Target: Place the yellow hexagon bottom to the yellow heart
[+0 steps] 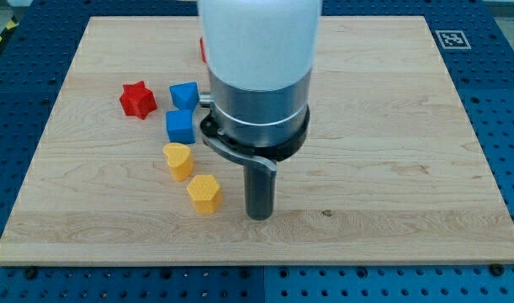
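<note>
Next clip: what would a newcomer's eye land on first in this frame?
First the big white and grey arm filling the view's top centre, ending in a dark rod whose tip rests on the wooden board, just right of the yellow hexagon. Next, the cluster at the view's left: yellow heart above the hexagon, two blue blocks, and a red star.

bright, even light | soft faint shadows | sharp focus | no glare
</note>
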Available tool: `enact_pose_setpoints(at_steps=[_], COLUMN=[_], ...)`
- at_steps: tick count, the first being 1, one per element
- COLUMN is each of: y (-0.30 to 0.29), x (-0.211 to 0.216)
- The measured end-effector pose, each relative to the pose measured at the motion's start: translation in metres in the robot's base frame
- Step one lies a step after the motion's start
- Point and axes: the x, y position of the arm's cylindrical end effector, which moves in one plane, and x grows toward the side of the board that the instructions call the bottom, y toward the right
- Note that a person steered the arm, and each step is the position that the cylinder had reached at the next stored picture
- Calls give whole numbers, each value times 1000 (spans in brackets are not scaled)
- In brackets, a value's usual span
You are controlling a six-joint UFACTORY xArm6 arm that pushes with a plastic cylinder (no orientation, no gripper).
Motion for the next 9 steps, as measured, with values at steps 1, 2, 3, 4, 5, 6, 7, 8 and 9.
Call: enact_pose_setpoints(at_steps=[1, 2, 3, 4, 5, 6, 7, 8, 9], y=[-2, -20, -23, -28, -43, -54, -52, -18, -17], x=[-2, -7, -7, -7, -7, -7, -7, -5, -5])
